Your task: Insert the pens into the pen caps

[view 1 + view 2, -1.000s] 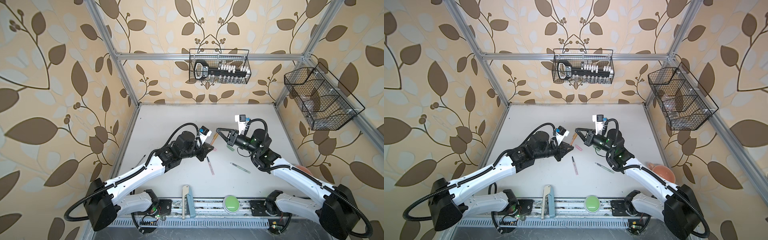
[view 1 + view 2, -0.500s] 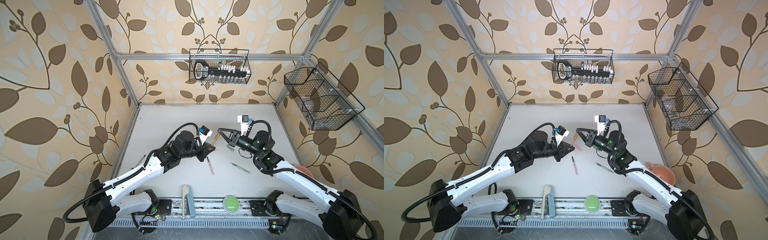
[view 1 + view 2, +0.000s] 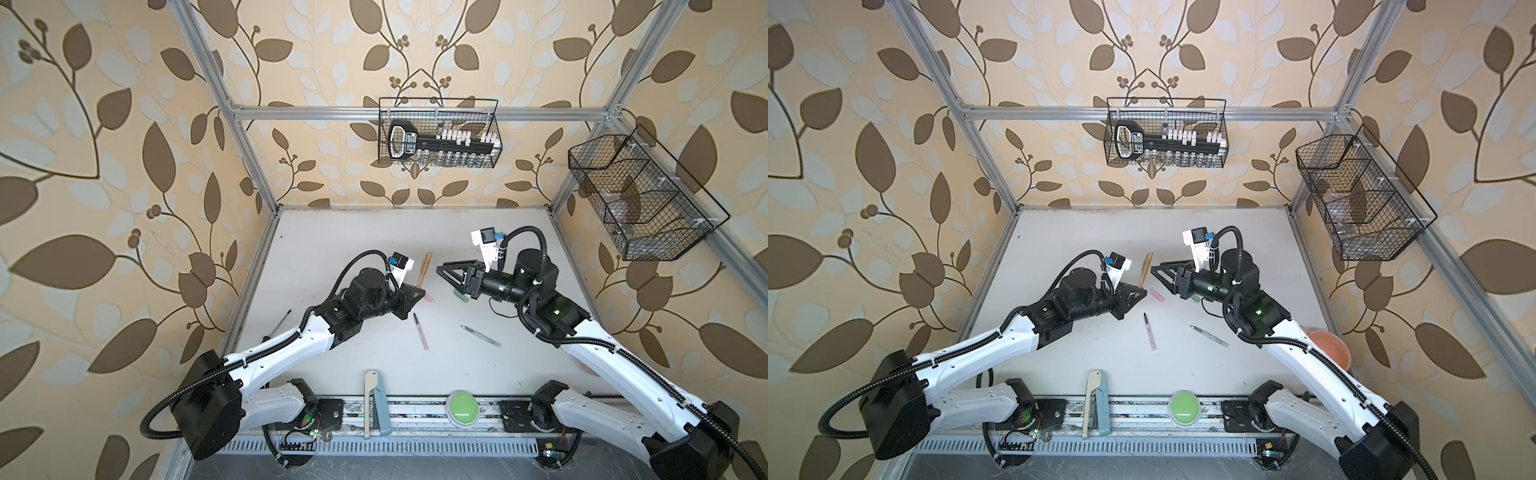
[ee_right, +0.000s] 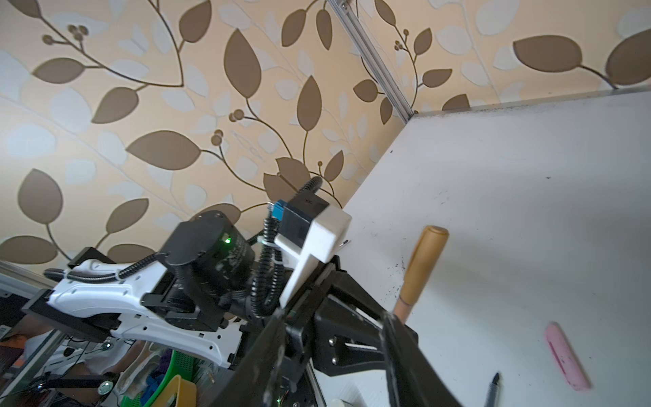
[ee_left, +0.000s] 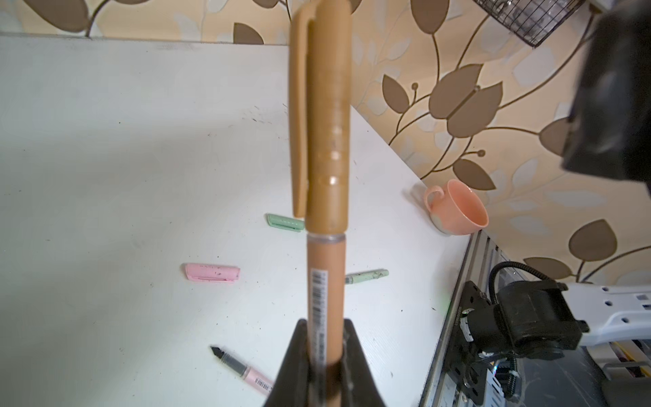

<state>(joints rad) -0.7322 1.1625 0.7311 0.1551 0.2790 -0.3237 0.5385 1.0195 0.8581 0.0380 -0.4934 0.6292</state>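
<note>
On my left, the left pincer is pressed onto the lower barrel of the brown-orange pen, pinching it just below the barcode label. The pen rises out of the grip, clear of the white surface and tilted toward the back wall. The brown cap sits over its far end with the clip facing the wrist camera, and a thin clear ring shows where cap meets barrel. In both top views the same pen stands out past the left pincer. Just beside that pincer the pink cap lies flat on the surface. Nearer to me lies the pink pen, uncapped, its dark tip pointing toward the back. Further right I see the green cap lying partly under the right pincer, and the pale green pen resting at a slant, well apart from its cap. The right pincer hangs above the surface facing the left one, close to the capped pen but not touching it. In its wrist view its fingers stand spread with nothing between them. At the far right edge a peach cup sits behind the right arm.
</note>
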